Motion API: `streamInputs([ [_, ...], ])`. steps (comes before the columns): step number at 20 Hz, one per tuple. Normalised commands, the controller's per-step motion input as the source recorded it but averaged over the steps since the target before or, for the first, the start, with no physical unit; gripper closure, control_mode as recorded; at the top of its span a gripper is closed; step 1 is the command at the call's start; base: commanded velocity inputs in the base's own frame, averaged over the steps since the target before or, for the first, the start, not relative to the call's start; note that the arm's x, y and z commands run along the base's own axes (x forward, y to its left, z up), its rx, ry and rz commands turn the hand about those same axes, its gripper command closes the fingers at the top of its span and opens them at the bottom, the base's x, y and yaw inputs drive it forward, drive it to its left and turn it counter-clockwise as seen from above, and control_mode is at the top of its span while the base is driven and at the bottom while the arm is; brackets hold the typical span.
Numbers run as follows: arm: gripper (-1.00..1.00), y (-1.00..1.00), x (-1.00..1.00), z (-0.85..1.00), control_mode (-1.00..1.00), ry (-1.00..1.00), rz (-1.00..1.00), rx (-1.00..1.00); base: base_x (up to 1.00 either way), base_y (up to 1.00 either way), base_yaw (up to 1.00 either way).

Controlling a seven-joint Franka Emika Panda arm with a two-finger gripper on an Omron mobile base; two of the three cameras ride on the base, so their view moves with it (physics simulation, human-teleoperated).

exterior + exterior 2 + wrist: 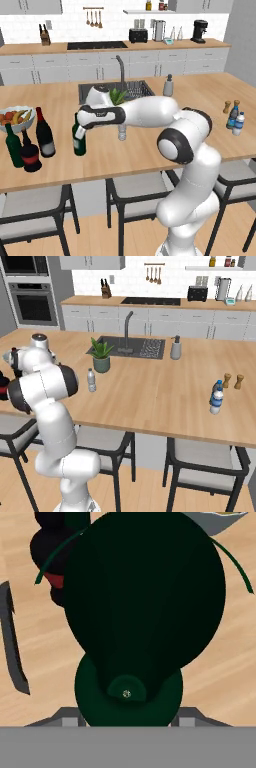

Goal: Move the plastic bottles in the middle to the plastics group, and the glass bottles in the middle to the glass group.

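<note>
My gripper (79, 129) is shut on the upper part of the shorter dark green bottle (78, 142), which stands upright with its base at counter level. From above, that bottle (145, 597) sits between my fingertips (192, 718), which touch its sides. Left of it are the tall wine bottle (44, 134) with red foil, the slim green bottle (14, 146) and the squat red-labelled bottle (30, 155). The small clear plastic bottle (122, 132) (91, 380) stands mid-counter, behind my arm. Two blue-labelled bottles (233, 115) (239, 124) stand at the far right.
A fruit bowl (9, 126) sits behind the glass bottles. The sink (135, 89), a potted plant (101, 356) and a soap dispenser (175, 349) lie at the counter's back. Brown pepper mills (227, 380) stand by the blue-labelled bottle (216, 398). Stools line the near edge.
</note>
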Motion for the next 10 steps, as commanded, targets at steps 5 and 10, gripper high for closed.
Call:
streamInputs([
  [5,1.0,0.35,0.0,-0.04,-1.0,-0.02,0.1,-0.01,0.0,0.0,0.0],
  [10,1.0,0.45,0.01,0.0,-1.0,0.01,0.06,0.0,0.0,0.0,0.0],
])
